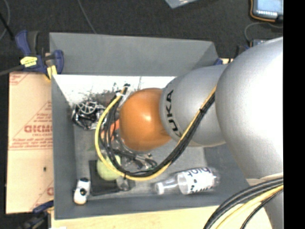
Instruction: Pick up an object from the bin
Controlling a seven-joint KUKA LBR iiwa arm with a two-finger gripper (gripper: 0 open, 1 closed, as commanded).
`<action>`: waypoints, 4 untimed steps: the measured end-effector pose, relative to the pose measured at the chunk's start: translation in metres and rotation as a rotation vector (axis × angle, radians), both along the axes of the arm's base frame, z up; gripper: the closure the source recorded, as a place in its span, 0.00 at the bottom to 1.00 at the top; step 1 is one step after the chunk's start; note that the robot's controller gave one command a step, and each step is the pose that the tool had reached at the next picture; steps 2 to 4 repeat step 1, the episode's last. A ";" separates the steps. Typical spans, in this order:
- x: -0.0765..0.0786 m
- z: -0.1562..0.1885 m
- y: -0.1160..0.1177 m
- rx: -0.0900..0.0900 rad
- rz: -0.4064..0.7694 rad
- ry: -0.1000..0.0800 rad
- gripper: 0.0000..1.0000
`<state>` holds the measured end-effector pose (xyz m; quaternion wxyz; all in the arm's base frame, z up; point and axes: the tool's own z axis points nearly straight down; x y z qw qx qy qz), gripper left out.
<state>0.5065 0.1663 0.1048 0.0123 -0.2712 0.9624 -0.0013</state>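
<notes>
arm [238, 94] above bin [133, 56] | bin: clear bottle [195, 181]; green ball [105, 171]; black wire tangle [86, 112]

Dark floor [143, 18], thin black cables [83, 11] trailing across it, handheld screen device [265, 6] top right
</notes>
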 end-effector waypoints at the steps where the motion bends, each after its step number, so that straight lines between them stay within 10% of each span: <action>1: 0.003 -0.030 0.003 0.005 0.035 -0.005 1.00; 4: 0.003 -0.030 0.003 0.005 0.035 -0.005 1.00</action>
